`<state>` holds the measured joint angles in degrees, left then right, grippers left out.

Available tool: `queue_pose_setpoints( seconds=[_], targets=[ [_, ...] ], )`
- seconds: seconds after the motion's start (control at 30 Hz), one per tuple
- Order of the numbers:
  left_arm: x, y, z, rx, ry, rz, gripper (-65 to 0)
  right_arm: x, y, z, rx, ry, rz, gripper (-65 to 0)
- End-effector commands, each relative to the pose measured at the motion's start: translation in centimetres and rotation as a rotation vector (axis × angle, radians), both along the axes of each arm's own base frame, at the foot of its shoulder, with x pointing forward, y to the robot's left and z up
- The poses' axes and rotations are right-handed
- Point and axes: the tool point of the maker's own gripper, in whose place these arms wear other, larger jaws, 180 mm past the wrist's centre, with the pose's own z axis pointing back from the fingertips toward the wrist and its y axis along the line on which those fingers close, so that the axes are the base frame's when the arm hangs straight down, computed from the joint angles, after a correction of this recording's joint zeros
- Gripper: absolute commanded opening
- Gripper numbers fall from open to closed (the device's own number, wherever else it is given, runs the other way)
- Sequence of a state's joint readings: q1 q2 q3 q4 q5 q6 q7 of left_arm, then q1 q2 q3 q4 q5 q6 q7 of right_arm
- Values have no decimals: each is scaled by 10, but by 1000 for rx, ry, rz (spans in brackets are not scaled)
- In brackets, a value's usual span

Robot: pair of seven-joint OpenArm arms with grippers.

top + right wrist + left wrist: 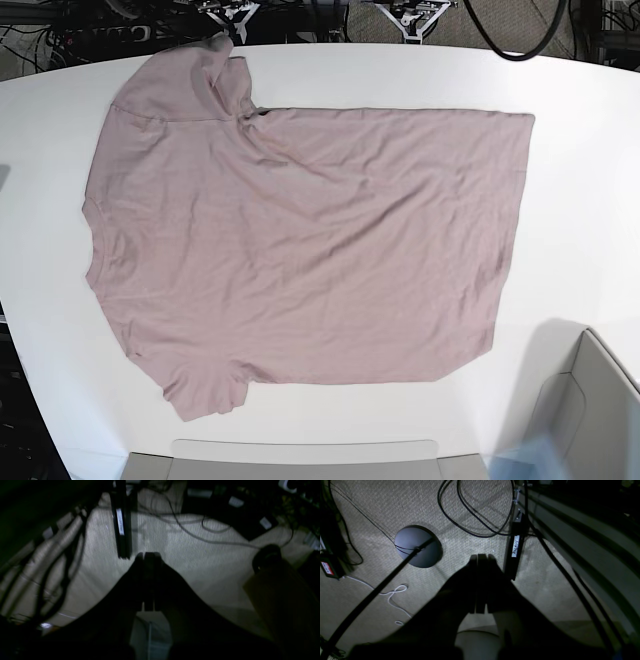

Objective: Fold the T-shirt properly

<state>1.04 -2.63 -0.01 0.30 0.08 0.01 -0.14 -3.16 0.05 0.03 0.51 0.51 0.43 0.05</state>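
L wrist view: left gripper (481,556) fills the lower centre of the frame, dark, jaws pressed together w/ nothing between them. It hangs over carpet (470,510), not the table. Beyond it, a black bar with a white label (515,552) stands just right of the tips; a round black disc (418,546) lies at left of centre, w/ a thin black rod crossing it. A white cord (392,596) curls at lower left; black cables (475,517) loop at the top.

R wrist view: right gripper (149,555) sits at lower centre, also closed tight & empty, over pale carpet. A labelled black bar is upper left of the tips; a dark round-topped post (268,555) stands at the right edge. Frame is dim, far details unclear.

Base view: near edge shows grey plastic bins at bottom & lower right. The T-shirt (310,260) lies spread flat across the white table (580,110), filling most of the centre; neck end toward the left of the frame, hem toward the right, one sleeve at upper left, the other at lower left. Some wrinkles run diagonally. No gripper touches it.
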Motion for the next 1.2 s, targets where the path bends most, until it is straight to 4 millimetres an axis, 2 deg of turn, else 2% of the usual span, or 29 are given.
queue_pose_setpoints(
  seconds=[0.0,0.07,0.2,0.33,0.43,0.57,0.63,0.87,0.97,1.1,1.17],
  targets=[
    [-4,7,0,14,3,-9,-648,-6,-7,0,-11,12,6,-648],
    [-5,19,1,31,5,-10,-648,-5,-10,0,-16,11,9,-648],
    [-6,23,1,37,5,-11,-648,-8,-16,0,-25,15,-5,-648],
    [-2,35,2,55,-1,-12,-648,-6,-15,0,-24,9,-7,-648],
    [-1,32,2,51,-3,-10,-648,-3,-14,0,-22,3,-2,-648],
    [-6,31,2,49,5,-10,-648,-16,-13,1,-20,23,-4,-648],
    [-7,33,2,54,6,-7,-648,-17,-4,1,-7,28,-4,-648],
    [-2,29,1,47,-2,-2,-648,-2,0,0,0,1,-5,-648],
    [-2,31,2,49,-2,-7,-648,-4,0,0,0,5,-5,-648],
    [-1,35,2,56,-3,-3,-648,-15,-11,1,-17,18,-4,-648],
    [-3,38,2,61,0,-2,-648,-12,-15,1,-22,0,-4,-648]
  ],
)
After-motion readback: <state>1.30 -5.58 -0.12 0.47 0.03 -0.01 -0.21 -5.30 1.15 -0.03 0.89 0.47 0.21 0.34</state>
